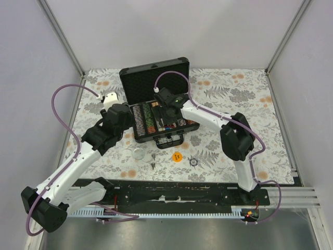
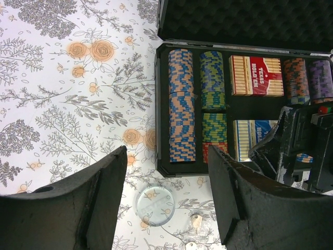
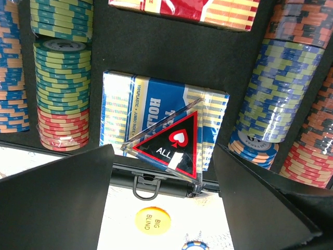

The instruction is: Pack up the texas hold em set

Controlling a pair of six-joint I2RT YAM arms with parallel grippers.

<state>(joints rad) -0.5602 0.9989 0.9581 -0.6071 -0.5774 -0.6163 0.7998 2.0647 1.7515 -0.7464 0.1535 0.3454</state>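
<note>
Nearest, on the floral-patterned tabletop [image 1: 234, 156], lie an orange round "BIG BLIND" button [image 1: 177, 156] and a clear round plastic disc [image 1: 138, 153]. Beyond them, mid-tabletop, sits the open black briefcase-style case [image 2: 160, 114], with rows of striped poker chips [image 2: 181, 104] in its slots. The left hand [image 2: 166, 172] hovers released by the case's left front corner. The right hand [image 3: 164, 156] hangs released over a clear triangular "ALL IN" marker [image 3: 174, 143] resting on the blue card deck [image 3: 135, 112]. Farther back lie the red card deck [image 2: 257, 76] and the raised foam-lined lid [image 1: 151, 78].
</note>
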